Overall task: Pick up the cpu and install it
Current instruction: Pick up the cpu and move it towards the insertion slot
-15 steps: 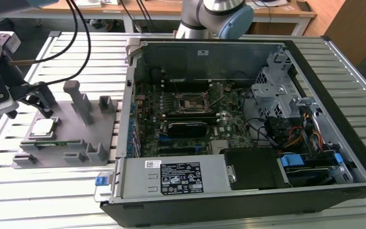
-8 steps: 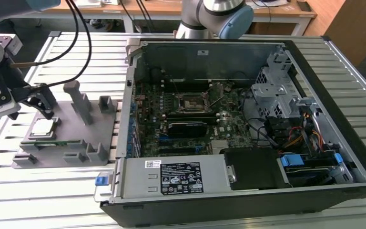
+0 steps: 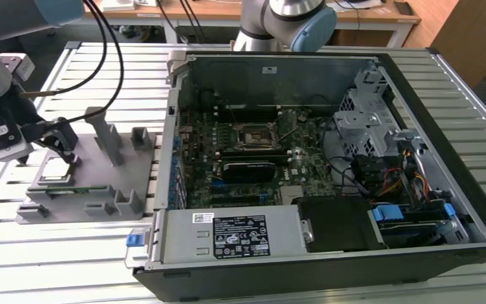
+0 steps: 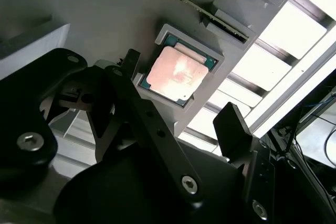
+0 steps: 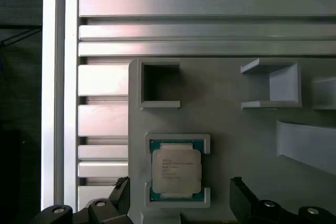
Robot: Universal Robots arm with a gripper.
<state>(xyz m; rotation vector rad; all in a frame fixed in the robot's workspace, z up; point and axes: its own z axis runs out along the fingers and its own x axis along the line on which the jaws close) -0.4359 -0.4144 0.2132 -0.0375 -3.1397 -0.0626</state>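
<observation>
So in the exterior view we've got the gripper (image 3: 60, 157) over at that view's left, hanging right over the cpu (image 3: 56, 171). The chip lies flat in its pocket on the grey holder (image 3: 99, 202), which stands on the slatted table (image 3: 57, 253). A green memory stick (image 3: 78, 189) sits on edge in the holder just beside the cpu. The open case (image 3: 471, 183) is at the view's right, and the black socket (image 3: 255, 135) on the board inside is well apart from the chip.

In the second wrist view we see the cpu (image 4: 176, 74) with its shiny top up, framed by the pocket's raised corners. One black finger (image 4: 131, 64) is beside one edge of the pocket and the other is off past the opposite side.

In the first wrist view it's the same story. The cpu (image 5: 176, 170) is seated square in the pocket and the fingers (image 5: 239, 192) stand on either side of it, spread wider than the chip. So we'd call the jaws open with nothing gripped, and neither finger touches the cpu.
</observation>
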